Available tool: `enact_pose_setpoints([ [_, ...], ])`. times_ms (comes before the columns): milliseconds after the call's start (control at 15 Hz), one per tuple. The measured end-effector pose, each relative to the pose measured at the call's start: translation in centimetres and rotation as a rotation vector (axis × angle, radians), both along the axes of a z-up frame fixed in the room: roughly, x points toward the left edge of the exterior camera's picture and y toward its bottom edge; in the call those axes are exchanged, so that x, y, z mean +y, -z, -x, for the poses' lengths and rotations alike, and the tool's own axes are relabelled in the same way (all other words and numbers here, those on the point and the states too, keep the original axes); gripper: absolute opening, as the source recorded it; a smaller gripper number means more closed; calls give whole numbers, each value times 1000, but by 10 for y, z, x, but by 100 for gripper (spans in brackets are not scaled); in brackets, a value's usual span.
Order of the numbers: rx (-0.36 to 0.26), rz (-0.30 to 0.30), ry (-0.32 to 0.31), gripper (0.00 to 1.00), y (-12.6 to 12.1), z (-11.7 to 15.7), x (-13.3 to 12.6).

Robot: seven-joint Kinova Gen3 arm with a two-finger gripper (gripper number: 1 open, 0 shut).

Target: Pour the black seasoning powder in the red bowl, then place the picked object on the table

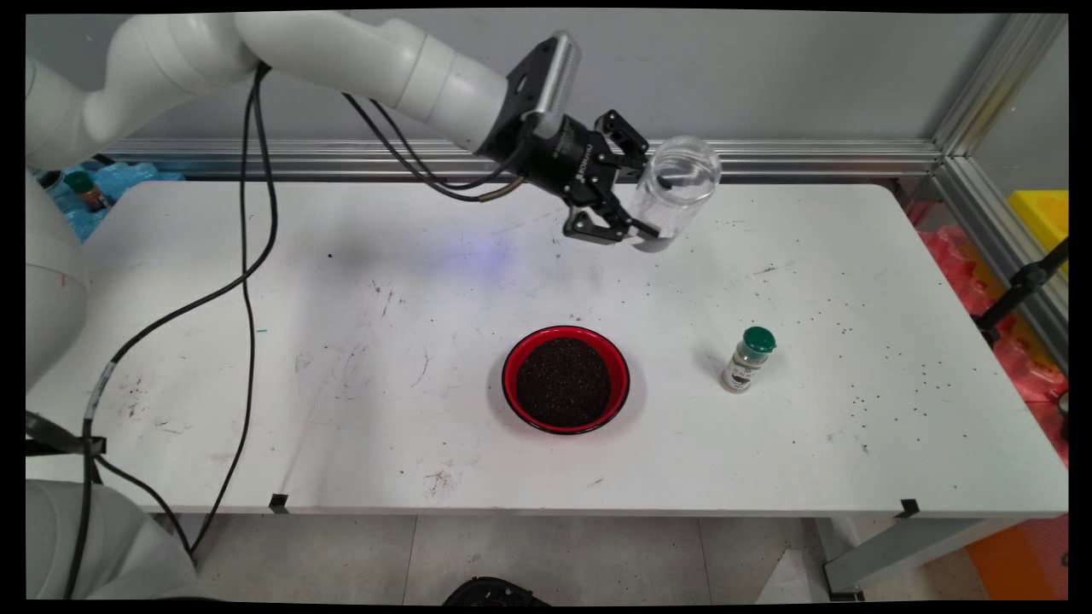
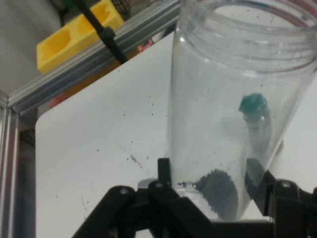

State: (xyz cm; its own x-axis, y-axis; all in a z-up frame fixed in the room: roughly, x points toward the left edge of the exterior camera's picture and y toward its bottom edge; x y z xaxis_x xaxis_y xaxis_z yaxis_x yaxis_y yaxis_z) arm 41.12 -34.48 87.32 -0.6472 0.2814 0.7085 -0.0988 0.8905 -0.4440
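Observation:
My black gripper (image 1: 650,201) is shut on a clear plastic jar (image 1: 676,192), held tilted in the air over the far middle of the table. In the hand view the clear jar (image 2: 233,114) fills the frame between my fingers (image 2: 166,173), open mouth up, with a little dark grain left at its bottom. A red bowl (image 1: 566,379) full of dark grains sits on the table nearer the front, below and left of the jar. A small spice bottle with a green cap (image 1: 748,358) stands upright to the right of the bowl.
Dark specks are scattered over the white table (image 1: 341,341), mostly on the right half. Black cables (image 1: 247,281) hang from the arm on the left. An aluminium rail (image 1: 768,153) runs along the far edge. A yellow block (image 2: 74,37) lies beyond the table's right end.

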Motion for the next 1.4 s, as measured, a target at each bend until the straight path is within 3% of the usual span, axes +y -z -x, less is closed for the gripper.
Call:
enact_pose_setpoints([
  [733,132,-178,-160,0,30,42,-44],
  [1400,167,-291,-245,0,59,70,-71],
])
